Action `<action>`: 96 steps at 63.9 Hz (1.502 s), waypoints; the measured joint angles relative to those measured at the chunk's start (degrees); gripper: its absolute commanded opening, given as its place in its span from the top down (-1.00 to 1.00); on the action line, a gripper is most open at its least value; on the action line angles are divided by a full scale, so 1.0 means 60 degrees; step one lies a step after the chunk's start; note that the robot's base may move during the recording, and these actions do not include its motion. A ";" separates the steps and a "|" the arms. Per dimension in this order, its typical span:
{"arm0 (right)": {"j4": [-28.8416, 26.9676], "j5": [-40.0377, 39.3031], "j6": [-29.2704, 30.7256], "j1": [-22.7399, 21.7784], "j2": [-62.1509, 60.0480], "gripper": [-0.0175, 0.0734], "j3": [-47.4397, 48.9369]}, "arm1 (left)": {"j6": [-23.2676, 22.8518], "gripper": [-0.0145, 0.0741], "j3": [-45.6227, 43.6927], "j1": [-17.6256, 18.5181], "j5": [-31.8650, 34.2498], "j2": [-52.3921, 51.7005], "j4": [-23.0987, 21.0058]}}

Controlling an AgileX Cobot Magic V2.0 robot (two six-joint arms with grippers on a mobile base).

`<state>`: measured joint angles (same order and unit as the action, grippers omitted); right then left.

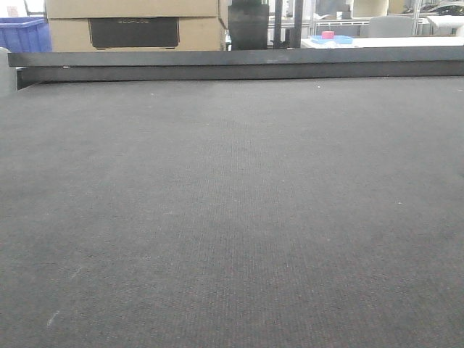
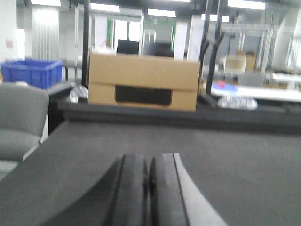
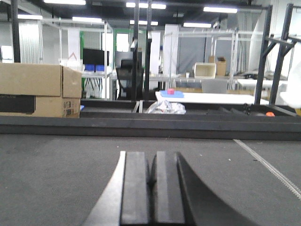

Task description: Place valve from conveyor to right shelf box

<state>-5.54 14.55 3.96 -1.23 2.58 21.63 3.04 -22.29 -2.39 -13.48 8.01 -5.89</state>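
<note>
No valve shows in any view, and the conveyor (image 1: 232,217) fills the frame below its rail (image 1: 232,61). My left tool (image 2: 149,188) and right tool (image 3: 153,188) are both pressed together. Reaching unspread or late could knock an arriving valve aside.

The conveyor (image 1: 232,217) is a wide, flat belt of dark grey, finely woven material. A long dark metal rail (image 1: 239,65) edges its far side. Faint pale scuffs (image 1: 72,274) mark its near left, and a thin pale seam (image 3: 268,165) crosses its right part diagonally.
</note>
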 measured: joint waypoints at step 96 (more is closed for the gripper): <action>0.0358 0.7400 0.0483 0.0180 1.3756 -0.64 0.7969 | -0.0753 -0.64 -0.3594 0.0784 -0.3460 0.4438 0.0339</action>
<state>-3.39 58.95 6.86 -0.15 85.12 69.45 -1.48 -43.85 2.31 -34.24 34.64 -3.85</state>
